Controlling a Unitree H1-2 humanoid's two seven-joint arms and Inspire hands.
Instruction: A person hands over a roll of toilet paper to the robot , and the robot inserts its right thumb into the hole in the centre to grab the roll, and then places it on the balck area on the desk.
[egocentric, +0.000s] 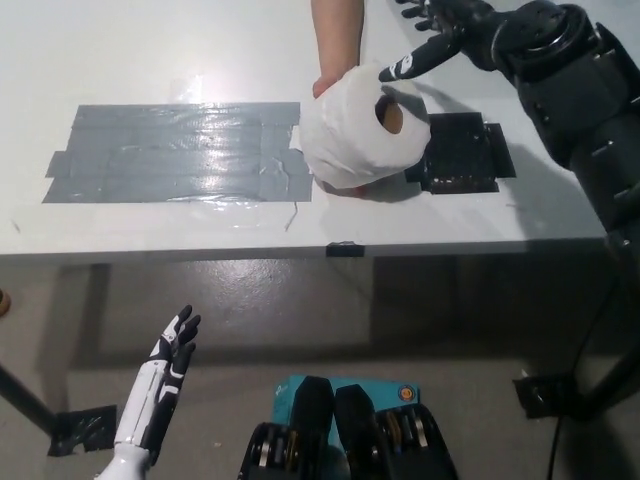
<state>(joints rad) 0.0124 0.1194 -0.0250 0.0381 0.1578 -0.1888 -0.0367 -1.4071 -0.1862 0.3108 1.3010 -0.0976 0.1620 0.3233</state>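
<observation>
A person's hand (334, 50) reaches in from the top and holds a white toilet paper roll (355, 135) above the desk, its brown core hole (390, 113) facing right. My black right hand (445, 30) is open just above and to the right of the roll, one white-tipped finger reaching toward the hole without entering it. A small black area (460, 150) lies on the desk right of the roll. My white left hand (165, 375) hangs open below the desk edge at the lower left.
A wide patch of grey tape (175, 150) covers the desk (150, 230) left of the roll. The desk's front edge runs across the middle of the picture, with grey floor below. A black stand foot (550, 392) sits at the lower right.
</observation>
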